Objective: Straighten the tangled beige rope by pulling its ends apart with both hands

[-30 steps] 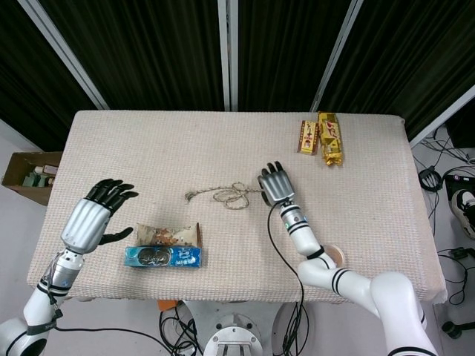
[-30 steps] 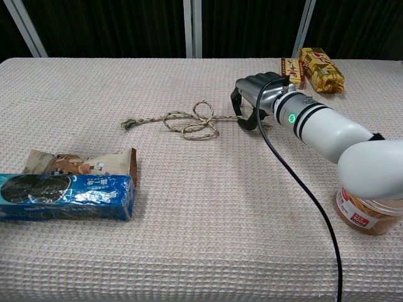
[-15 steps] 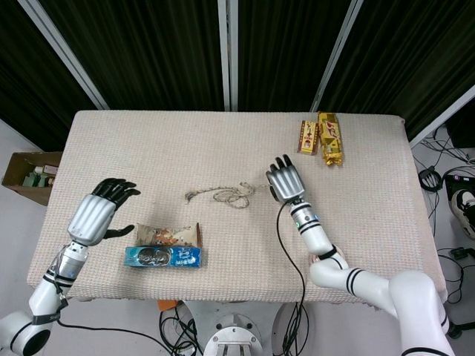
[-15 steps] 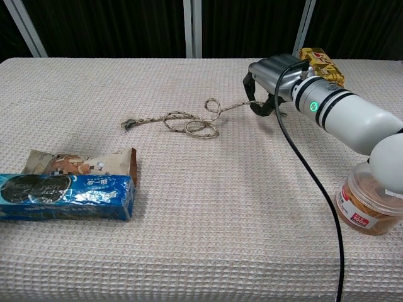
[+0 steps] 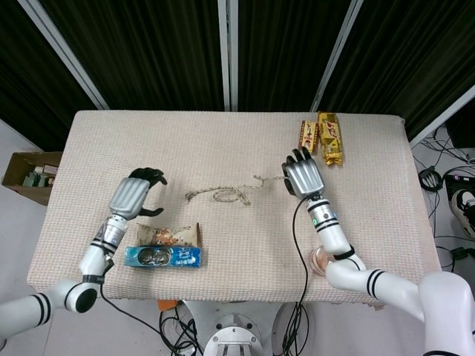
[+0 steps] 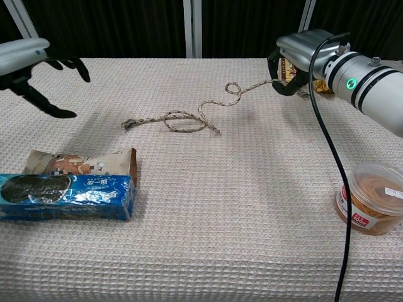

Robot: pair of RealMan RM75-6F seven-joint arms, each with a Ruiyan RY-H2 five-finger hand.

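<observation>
The beige rope (image 5: 223, 195) (image 6: 184, 121) lies across the middle of the table, still looped near its centre. My right hand (image 5: 301, 176) (image 6: 295, 56) grips its right end, and that stretch rises off the cloth toward the hand. The rope's left end (image 6: 127, 124) rests free on the table. My left hand (image 5: 136, 194) (image 6: 31, 63) hovers to the left of that end, fingers spread and holding nothing.
A blue biscuit pack (image 5: 163, 256) (image 6: 66, 197) and a brown snack bag (image 5: 169, 236) (image 6: 79, 162) lie front left. Two yellow snack packs (image 5: 322, 138) sit back right. A round lidded tub (image 6: 371, 197) stands front right. A cardboard box (image 5: 28, 172) sits off the table's left.
My right hand has pulled the rope's right end up and to the right, opening out the loops. My left hand has moved right and inward, toward the rope's left end.
</observation>
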